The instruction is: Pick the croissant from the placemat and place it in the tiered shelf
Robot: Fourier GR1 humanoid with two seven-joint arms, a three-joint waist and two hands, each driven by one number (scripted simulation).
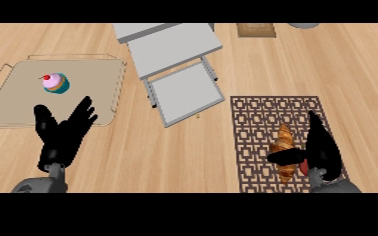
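At lower right of the frame, the right hand (322, 147) lies against the croissant (283, 151) on the patterned placemat (258, 115), its thumb curled across the pastry's middle while the fingers stretch straight along its right side. The croissant rests lengthwise on the mat's lower middle part. The grey tiered shelf (177, 70) stands at upper centre, close to the mat. At lower left, the left hand (63, 130) rests open, fingers spread upward, just below a beige tray (88, 95) that carries a pink cupcake (54, 83).
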